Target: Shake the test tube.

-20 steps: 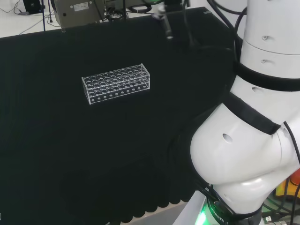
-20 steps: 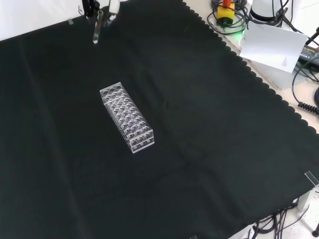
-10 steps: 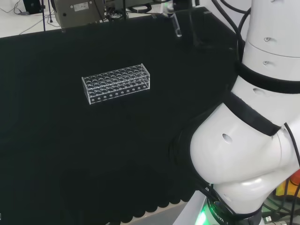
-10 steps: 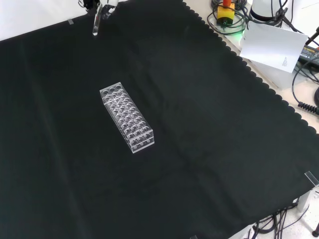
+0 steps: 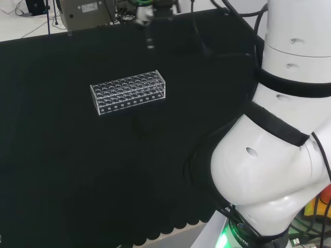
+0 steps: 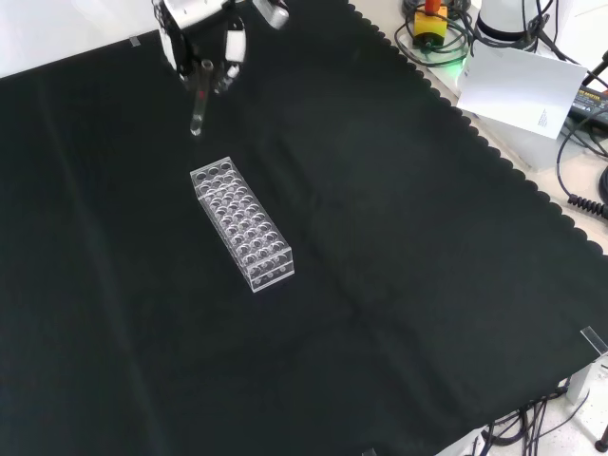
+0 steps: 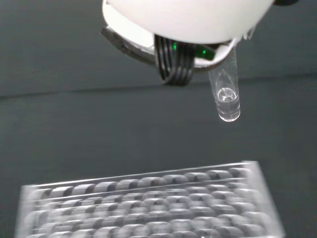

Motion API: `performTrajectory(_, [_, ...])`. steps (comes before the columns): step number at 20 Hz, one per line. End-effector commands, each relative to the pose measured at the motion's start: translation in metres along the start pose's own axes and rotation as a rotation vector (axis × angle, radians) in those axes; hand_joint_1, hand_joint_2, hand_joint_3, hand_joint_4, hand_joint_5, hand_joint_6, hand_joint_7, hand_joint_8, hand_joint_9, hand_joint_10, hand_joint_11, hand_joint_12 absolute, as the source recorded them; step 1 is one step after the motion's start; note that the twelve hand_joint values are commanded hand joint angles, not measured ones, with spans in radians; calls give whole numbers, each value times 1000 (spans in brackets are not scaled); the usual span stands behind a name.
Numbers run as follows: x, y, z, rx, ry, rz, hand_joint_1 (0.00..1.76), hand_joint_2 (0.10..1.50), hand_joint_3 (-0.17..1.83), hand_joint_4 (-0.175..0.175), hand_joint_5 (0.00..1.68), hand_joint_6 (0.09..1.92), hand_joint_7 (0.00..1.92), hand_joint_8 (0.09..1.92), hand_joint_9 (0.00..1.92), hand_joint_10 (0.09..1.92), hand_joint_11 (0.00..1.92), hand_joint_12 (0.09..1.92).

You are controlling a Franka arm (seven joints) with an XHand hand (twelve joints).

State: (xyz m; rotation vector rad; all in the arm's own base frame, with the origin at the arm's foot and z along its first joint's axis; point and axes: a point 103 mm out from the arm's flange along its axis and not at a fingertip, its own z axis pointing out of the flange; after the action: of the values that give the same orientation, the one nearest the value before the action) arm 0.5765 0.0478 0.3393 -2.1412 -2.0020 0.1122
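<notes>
The black and white hand [image 6: 201,38] at the top holds a thin clear glass test tube [image 6: 199,107] in the air, pointing down, just past the far end of the clear plastic rack [image 6: 241,224] on the black-cloth desk [image 6: 399,266].

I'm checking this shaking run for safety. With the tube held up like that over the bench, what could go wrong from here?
1. The hand holds the test tube by its upper part only, in the air; a hard shake might slip it out onto the cloth.
2. The tube hangs close to the far end of the clear rack, so a wide swing could knock it.
3. A little clear liquid seems to sit at the tube's bottom; whether the top is closed is hidden, so it might spill.
</notes>
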Motion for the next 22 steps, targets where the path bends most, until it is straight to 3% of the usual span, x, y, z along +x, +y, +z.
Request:
performTrajectory(1, [93,-3,8,7,80,-199,1443,573,696,-175,1325,380,1433,678,1586,87,1357,778])
performTrajectory(5, [117,-8,5,2,92,-259,1443,573,697,-175,1326,380,1433,678,1586,87,1357,778])
performTrajectory(9, [111,-7,3,0,78,-242,1443,572,697,-175,1326,380,1433,678,1587,87,1357,778])
performTrajectory(14, [61,2,8,23,8,-129,1443,572,697,-175,1326,380,1433,678,1587,87,1357,778])
performTrajectory(22, [-60,7,13,56,-107,135,1443,572,697,-175,1326,379,1433,679,1588,87,1357,777])
